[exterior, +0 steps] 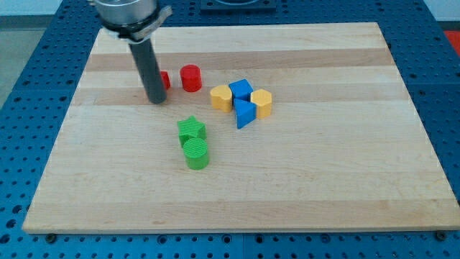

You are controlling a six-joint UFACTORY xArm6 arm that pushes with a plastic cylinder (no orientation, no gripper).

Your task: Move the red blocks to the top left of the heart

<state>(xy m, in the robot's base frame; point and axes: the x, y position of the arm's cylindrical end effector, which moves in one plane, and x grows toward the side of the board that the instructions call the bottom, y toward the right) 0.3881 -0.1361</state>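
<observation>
My tip (157, 100) — a bare rod with nothing to open or close — is just in front of the half-hidden red block (164, 80), the red cylinder (190, 78) just right of it, both already up-left of the yellow heart (221, 97) — so nudge gently.

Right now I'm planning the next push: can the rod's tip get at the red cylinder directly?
Probably not directly. My tip sits at the view's left of a partly hidden red block, which lies between it and the red cylinder.
</observation>
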